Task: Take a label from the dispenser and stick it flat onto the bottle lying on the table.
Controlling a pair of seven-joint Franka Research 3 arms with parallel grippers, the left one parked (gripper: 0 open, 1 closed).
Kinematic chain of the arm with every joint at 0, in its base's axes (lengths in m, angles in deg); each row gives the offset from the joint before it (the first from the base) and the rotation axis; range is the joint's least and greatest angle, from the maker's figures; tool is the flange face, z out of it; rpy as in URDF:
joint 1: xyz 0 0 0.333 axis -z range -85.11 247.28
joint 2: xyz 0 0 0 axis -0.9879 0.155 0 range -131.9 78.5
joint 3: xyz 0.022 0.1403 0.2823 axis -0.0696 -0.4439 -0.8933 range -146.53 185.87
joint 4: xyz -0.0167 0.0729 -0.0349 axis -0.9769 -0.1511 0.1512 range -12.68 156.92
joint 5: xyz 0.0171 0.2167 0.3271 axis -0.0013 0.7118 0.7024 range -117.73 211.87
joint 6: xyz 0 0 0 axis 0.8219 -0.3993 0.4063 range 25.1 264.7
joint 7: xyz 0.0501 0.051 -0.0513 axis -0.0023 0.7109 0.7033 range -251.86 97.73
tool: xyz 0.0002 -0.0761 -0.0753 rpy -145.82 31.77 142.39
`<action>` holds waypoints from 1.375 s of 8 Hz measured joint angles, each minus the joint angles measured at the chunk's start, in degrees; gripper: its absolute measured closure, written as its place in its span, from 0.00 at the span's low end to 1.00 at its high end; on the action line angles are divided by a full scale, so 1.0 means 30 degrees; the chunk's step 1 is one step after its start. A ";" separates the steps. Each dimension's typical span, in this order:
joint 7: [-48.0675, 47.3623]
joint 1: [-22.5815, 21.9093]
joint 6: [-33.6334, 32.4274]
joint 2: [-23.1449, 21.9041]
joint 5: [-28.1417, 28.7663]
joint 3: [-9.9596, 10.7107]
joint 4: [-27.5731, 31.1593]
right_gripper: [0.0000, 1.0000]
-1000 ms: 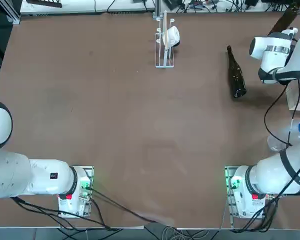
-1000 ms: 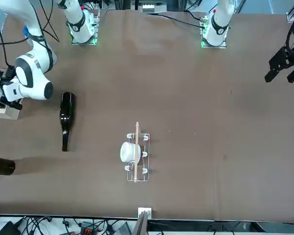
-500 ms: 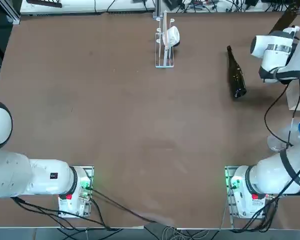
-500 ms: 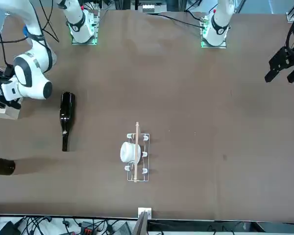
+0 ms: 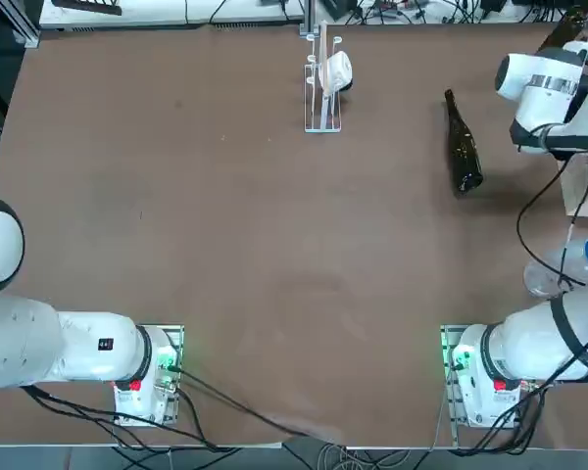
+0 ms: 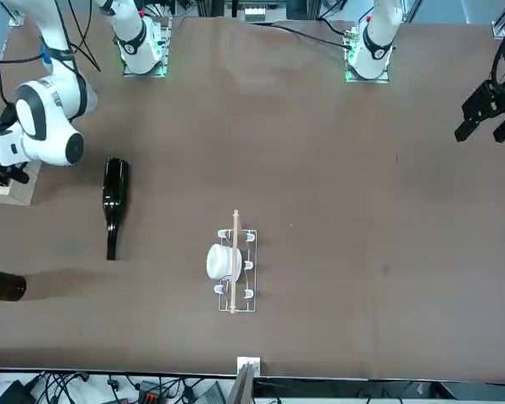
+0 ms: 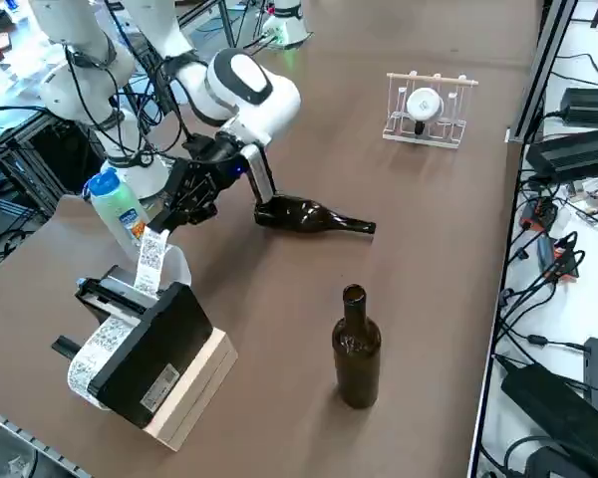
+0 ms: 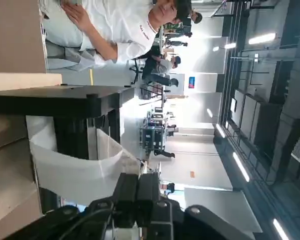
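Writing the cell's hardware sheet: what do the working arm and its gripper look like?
The right arm has glossy white, rounded segments, dark grey bands at the joints, a silvery ring near the wrist and loose black cables alongside. A green light and a red patch show at its base. The right gripper is black and angular, with two blocky fingers and visible screw heads.

The boxy rectangular dispenser (image 7: 157, 351) at eight o'clock is black over pale wood; its curling paper label strip (image 7: 100, 351), white with dark speckled print. The slender-necked glass bottle (image 7: 297, 214) is glossy near-black, the bench (image 7: 269, 398) brown.
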 joint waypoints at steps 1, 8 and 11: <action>0.0243 -0.0017 0.0000 -0.0126 0.0027 -0.0015 0.0001 0.99; 0.0524 -0.0429 -0.0096 0.0032 0.0301 -0.0046 -0.0522 0.99; 0.1051 -0.1022 -0.0104 -0.0149 0.2344 -0.0058 -0.1360 0.99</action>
